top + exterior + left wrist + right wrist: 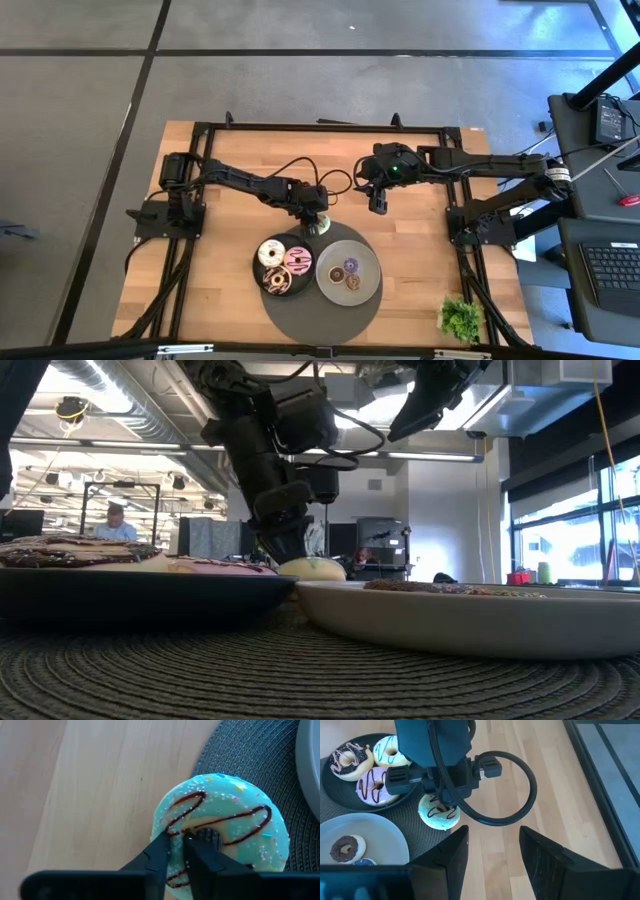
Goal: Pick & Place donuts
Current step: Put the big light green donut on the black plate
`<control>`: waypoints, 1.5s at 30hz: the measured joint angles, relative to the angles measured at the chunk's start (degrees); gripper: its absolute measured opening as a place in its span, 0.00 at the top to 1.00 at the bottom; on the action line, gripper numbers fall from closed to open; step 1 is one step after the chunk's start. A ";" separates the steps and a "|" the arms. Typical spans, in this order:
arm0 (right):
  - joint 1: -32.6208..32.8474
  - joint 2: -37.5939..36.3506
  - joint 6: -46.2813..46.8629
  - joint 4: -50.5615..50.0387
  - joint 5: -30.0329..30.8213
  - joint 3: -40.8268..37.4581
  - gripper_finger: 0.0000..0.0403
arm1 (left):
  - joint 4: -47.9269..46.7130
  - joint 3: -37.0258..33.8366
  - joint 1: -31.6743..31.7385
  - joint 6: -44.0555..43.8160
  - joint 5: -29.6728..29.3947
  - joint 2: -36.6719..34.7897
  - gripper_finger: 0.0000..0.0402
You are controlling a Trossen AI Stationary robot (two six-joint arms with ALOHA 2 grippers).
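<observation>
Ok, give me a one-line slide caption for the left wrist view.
Left gripper pinching the rim of a green-iced donut lying at the edge of the woven mat.

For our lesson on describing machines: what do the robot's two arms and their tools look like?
Both arms are dark, slim and jointed, with looping black cables. The left tool ends in two black, wedge-shaped fingers tapering to narrow tips. The right tool has the same black, tapering fingers. A small green light glows on the right arm's wrist.
</observation>
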 joint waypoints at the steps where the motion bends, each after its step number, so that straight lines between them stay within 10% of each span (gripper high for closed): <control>1: 0.00 0.01 0.04 -0.01 -0.01 0.00 0.56 | 0.00 0.00 0.00 0.00 0.00 0.00 0.89; 8: 0.01 0.01 0.06 -0.12 -0.01 0.00 0.56 | -2.77 -0.09 0.00 -2.52 -0.53 -2.77 0.98; 20: 0.11 0.01 -3.08 0.48 -0.06 0.00 0.56 | -24.36 3.57 -13.23 -13.55 -17.88 -18.81 0.99; 30: 0.10 0.01 -5.80 3.07 -0.53 0.00 0.56 | -27.12 3.43 -31.25 -19.69 -21.52 -15.63 0.99; 45: 0.10 0.01 -5.71 3.31 -0.58 0.00 0.56 | -29.35 3.48 -32.83 -22.44 -20.77 -8.44 0.96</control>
